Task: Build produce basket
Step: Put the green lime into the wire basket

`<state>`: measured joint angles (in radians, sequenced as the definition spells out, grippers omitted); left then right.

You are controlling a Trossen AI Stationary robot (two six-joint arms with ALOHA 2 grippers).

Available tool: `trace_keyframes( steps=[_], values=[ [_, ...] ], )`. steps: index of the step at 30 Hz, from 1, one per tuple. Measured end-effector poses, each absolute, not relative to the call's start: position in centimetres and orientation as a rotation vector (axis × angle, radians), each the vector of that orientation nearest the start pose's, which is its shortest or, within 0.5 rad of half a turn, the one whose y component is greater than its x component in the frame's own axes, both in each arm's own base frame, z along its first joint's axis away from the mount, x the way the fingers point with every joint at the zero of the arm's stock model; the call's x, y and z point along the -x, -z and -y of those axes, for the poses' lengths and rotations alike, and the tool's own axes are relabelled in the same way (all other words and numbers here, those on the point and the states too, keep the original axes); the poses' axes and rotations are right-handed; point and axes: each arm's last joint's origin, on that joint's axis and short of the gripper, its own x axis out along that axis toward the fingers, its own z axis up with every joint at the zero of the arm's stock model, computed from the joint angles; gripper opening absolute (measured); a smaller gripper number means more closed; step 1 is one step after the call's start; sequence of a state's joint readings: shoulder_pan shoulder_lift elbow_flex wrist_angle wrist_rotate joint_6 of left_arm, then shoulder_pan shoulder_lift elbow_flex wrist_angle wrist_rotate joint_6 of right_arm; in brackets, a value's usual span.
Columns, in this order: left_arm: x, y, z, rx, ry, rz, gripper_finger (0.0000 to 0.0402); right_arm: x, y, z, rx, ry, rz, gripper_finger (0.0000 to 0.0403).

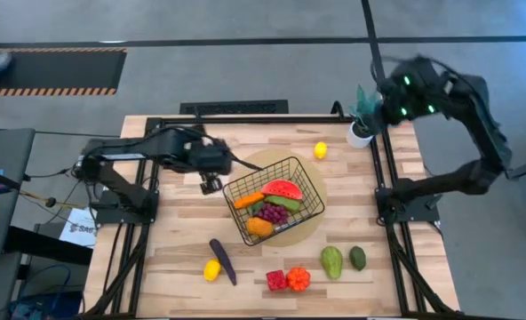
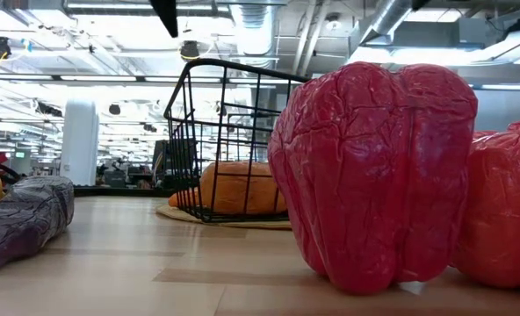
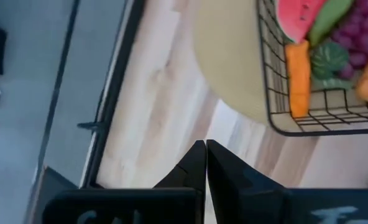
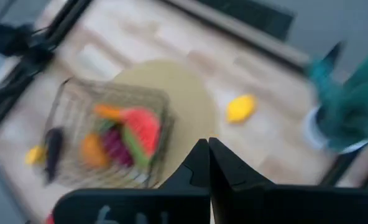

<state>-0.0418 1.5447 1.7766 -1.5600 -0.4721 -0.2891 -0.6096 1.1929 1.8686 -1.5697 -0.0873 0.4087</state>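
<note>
The black wire basket (image 1: pixel 276 203) stands on a round tan mat (image 1: pixel 312 169) at mid-table. It holds a watermelon slice (image 1: pixel 282 188), a carrot (image 1: pixel 249 200), grapes (image 1: pixel 273 213), an orange fruit (image 1: pixel 260 227) and a green piece. My left gripper (image 1: pixel 211 184) (image 3: pixel 206 152) is shut and hovers over bare wood just left of the basket (image 3: pixel 308 81). My right gripper (image 4: pixel 207 149) is shut and raised high over the far right corner, looking down on the basket (image 4: pixel 109 134). A lemon (image 1: pixel 320 150) (image 4: pixel 241 107) lies beyond the mat.
Near the front edge lie a purple eggplant (image 1: pixel 223 260), a lemon (image 1: pixel 211 270), a red pepper (image 1: pixel 276 281) (image 2: pixel 374 175), an orange pepper (image 1: pixel 298 279) and two avocados (image 1: pixel 332 262) (image 1: pixel 357 258). A potted plant (image 1: pixel 361 129) stands at the far right corner.
</note>
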Motion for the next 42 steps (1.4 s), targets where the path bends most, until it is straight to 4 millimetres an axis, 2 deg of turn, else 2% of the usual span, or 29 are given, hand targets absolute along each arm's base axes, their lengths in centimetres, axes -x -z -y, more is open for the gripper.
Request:
trace_keyframes(
  steps=[5,10,16,20,23,27,30,35,42],
  values=[
    [-23.0,-40.0,-0.5,-0.047,-0.606,-1.119,0.0,-10.5,-44.5,3.8,-0.863,0.579,-0.816,0.0007],
    [-20.8,-40.2,-0.6,-0.019,-0.632,-1.027,0.0,-11.3,-40.0,0.5,-1.053,0.578,-1.022,0.0007],
    [-19.4,-39.8,-0.7,-0.008,-0.626,-1.01,0.0,-12.7,-34.9,-4.1,-1.182,0.726,-1.327,0.0006],
    [-19.2,-39.4,-0.7,-0.034,-0.615,-1.026,0.0,-14.1,-32.5,-7.6,-1.191,0.837,-1.397,0.0006],
    [-19.3,-39.1,-0.7,-0.068,-0.597,-1.049,0.0,-15.1,-31.3,-10.0,-1.157,0.901,-1.399,0.0006],
    [-19.3,-38.8,-0.7,-0.089,-0.587,-1.065,0.0,-15.7,-29.7,-12.3,-1.076,1.011,-1.414,0.0006],
    [-19.4,-38.8,-0.7,-0.089,-0.587,-1.066,0.0,-16.0,-28.7,-13.7,-0.981,0.988,-1.456,0.0006],
    [-19.5,-38.9,-0.7,-0.075,-0.59,-1.044,0.0,-16.7,-27.4,-14.8,-0.911,0.994,-1.543,0.0009],
    [-20.0,-39.1,-0.6,-0.046,-0.588,-0.984,0.0,-16.9,-27.1,-15.3,-0.926,0.961,-1.572,0.0043]
  ],
)
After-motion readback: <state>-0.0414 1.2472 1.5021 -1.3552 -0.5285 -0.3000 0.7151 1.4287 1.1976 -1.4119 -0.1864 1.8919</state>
